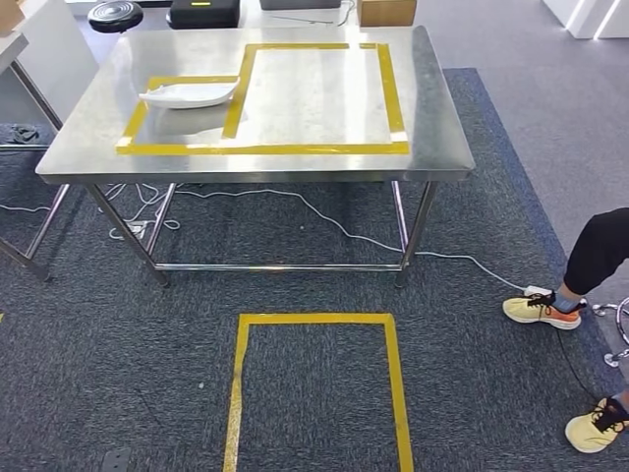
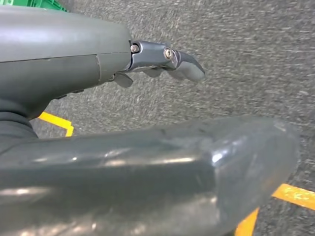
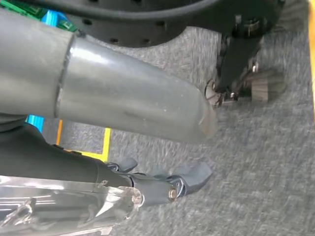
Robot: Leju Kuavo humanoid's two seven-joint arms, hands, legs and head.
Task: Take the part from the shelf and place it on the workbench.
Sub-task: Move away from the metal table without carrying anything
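A steel surface (image 1: 88, 138) stands ahead on grey carpet (image 1: 88, 374), marked with yellow tape (image 1: 259, 149) into a small box on the left and a larger box on the right. The part (image 1: 189, 94), a white shallow curved shell, lies on the surface inside the small left box, its right tip reaching the tape strip that divides the two boxes. A second yellow tape outline (image 1: 315, 320) is stuck to the carpet in front of the surface. White cables (image 1: 334, 224) trail across the floor beneath the surface. At the right edge a person's leg (image 1: 597, 251) in dark trousers shows, with yellow and orange shoes (image 1: 540, 309) on the carpet. At the far edge beyond the surface sit a black case (image 1: 203, 13) and a cardboard box (image 1: 385, 11).

The left hand (image 2: 163, 64) hangs over the carpet, its dark fingers (image 2: 185, 66) stretched out and apart from the thumb (image 2: 223, 162), holding nothing. The right hand (image 3: 163, 147) likewise hangs above the carpet with fingers (image 3: 189, 177) extended and thumb (image 3: 141, 103) spread away, released and empty
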